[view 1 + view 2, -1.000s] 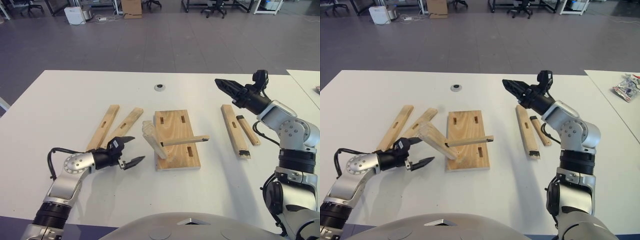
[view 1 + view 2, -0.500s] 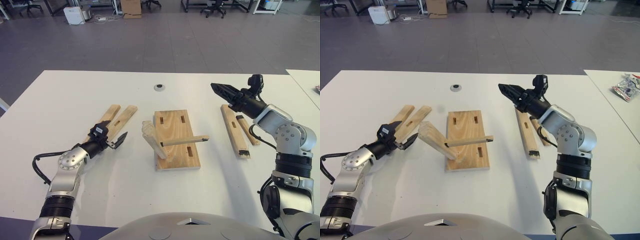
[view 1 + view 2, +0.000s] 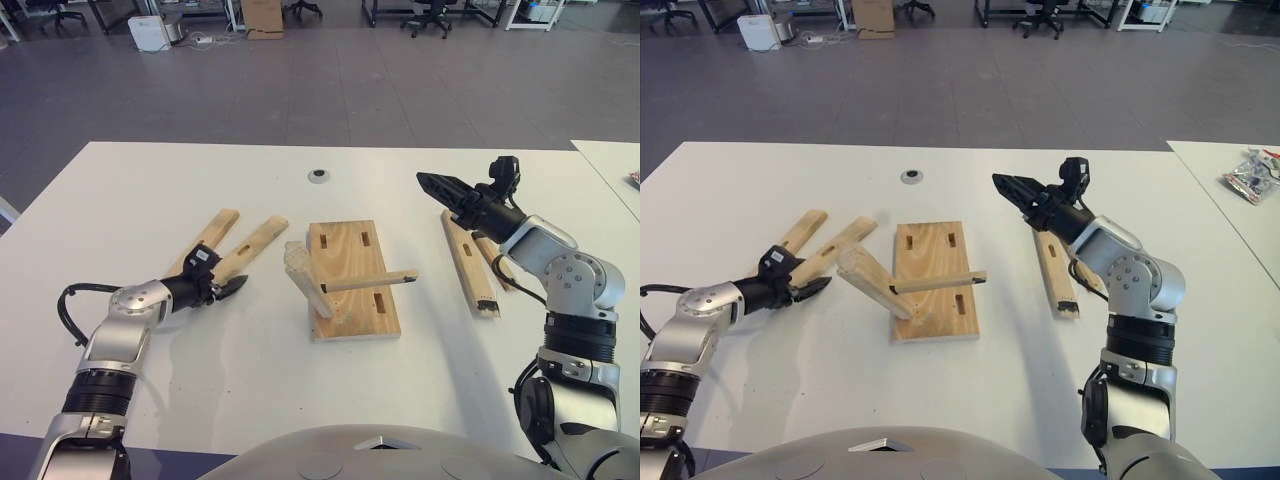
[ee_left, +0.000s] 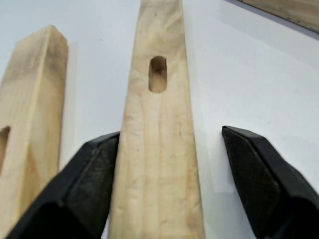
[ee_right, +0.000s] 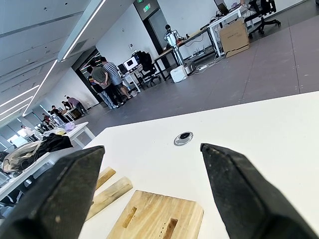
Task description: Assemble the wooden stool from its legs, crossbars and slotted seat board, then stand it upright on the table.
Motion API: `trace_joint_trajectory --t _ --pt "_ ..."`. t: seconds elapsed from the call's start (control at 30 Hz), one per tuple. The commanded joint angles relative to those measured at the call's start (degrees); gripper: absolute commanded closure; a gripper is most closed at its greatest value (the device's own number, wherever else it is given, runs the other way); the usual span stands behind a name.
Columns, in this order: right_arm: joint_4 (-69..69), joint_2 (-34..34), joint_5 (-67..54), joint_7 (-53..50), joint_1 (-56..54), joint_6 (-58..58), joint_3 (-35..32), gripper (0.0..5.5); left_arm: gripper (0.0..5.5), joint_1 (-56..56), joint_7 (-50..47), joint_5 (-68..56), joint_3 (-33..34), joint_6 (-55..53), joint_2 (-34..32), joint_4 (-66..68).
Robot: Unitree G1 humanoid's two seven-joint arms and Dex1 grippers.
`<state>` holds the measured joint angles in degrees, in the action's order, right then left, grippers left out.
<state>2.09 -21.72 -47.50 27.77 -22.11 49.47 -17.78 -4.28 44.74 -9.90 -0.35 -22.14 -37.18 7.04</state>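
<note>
The slotted seat board (image 3: 355,285) lies flat mid-table. A leg (image 3: 303,278) leans at its left edge, and a crossbar (image 3: 372,281) sticks out of that leg across the board. Two more legs (image 3: 208,238) (image 3: 252,246) lie to the left. My left gripper (image 3: 232,287) is open at their near ends; the left wrist view has the slotted leg (image 4: 159,149) lying between its fingers (image 4: 82,194). A third leg (image 3: 467,258) and a short crossbar (image 3: 497,262) lie to the right. My right gripper (image 3: 432,184) hangs open in the air above their far ends, holding nothing.
A round grommet (image 3: 319,175) sits in the table behind the board. A second table stands at the far right with a packet (image 3: 1250,172) on it. Bare white table (image 3: 250,380) stretches along the front edge.
My left gripper has swung left from beside the board to the near ends of the left legs, nudging the nearer one. My right gripper has drifted left toward the board.
</note>
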Motion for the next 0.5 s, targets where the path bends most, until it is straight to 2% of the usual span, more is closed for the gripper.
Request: trace_joint_trajectory --t 0.03,0.13,0.27,0.4,0.5 --pt "1.07 0.82 -0.80 -1.12 0.59 0.74 -0.25 1.89 2.87 0.97 1.91 0.48 -1.59 -4.45 -1.76 0.25" --pt "1.08 0.96 -0.79 -1.47 0.55 0.72 -0.38 1.89 3.39 1.34 2.07 0.05 -1.50 -5.32 -1.71 -0.40" --pt "0.87 0.68 -1.36 -1.72 -0.84 1.20 -0.78 1.89 3.42 -0.01 0.87 -1.69 0.72 -4.63 -0.02 -0.81" --pt "-0.12 0.72 -5.76 -4.49 -8.79 2.98 -3.61 1.89 3.42 -10.65 2.16 -12.63 9.25 -3.80 3.24 -4.19" --pt "0.53 1.04 -11.95 -6.17 -15.83 5.68 -5.17 1.89 3.42 -19.83 3.95 -24.62 13.84 -10.48 3.70 -9.55"
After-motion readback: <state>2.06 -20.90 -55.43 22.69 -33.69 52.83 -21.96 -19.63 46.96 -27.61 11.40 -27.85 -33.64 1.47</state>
